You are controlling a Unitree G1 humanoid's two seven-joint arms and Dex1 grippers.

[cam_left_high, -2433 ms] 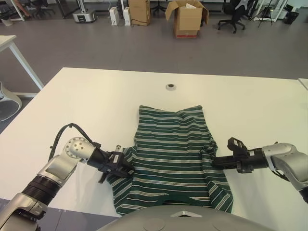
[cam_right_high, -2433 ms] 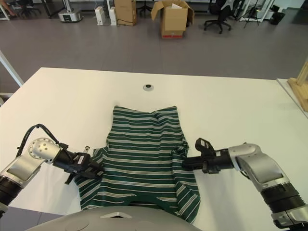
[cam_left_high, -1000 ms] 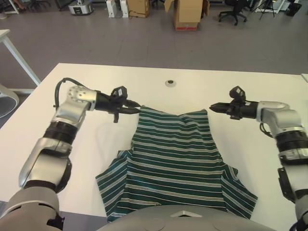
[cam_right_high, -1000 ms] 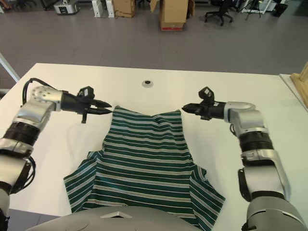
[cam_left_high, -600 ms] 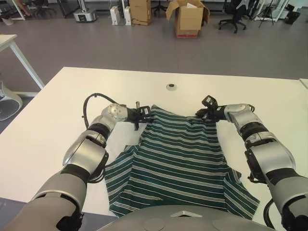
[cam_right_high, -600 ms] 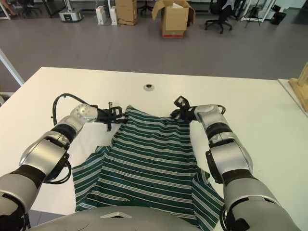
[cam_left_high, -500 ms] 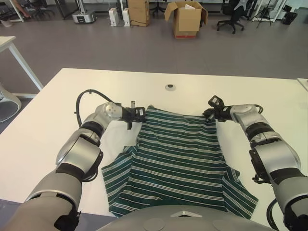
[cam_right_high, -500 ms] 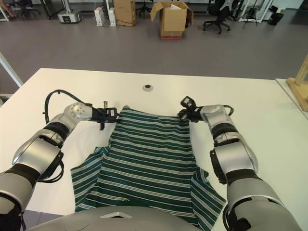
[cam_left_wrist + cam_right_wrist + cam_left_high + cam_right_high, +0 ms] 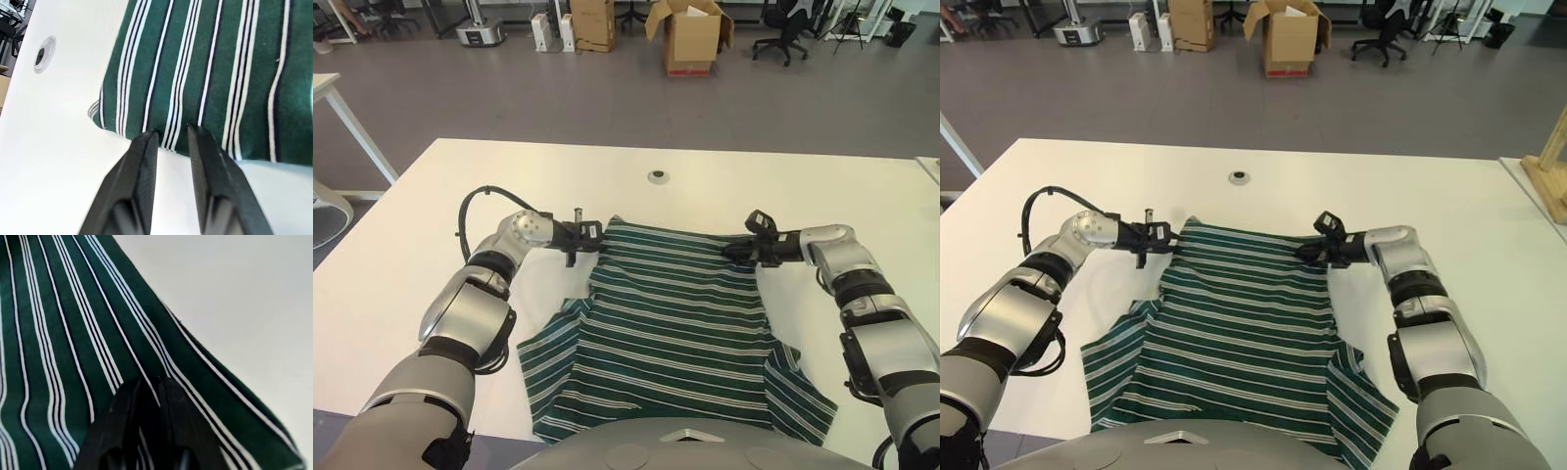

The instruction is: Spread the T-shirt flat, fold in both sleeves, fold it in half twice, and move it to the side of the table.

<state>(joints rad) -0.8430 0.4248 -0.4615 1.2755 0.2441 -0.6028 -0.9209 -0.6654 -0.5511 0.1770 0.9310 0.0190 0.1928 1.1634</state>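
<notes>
T-shirt (image 9: 675, 313), one; left gripper (image 9: 595, 235), right gripper (image 9: 729, 251).

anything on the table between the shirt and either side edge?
Nothing visible. The shirt lies mid-width, and no object stands between it and either side edge of the table. The only other item, a small round grommet, sits beyond the shirt's far hem, off any sideways path.

Left gripper (image 9: 595, 238) and right gripper (image 9: 729, 251) shift from the sleeves (image 9: 553, 338) toward 12 o'clock, reaching the far corners of the T-shirt (image 9: 675, 313); the sleeves fan outward.
</notes>
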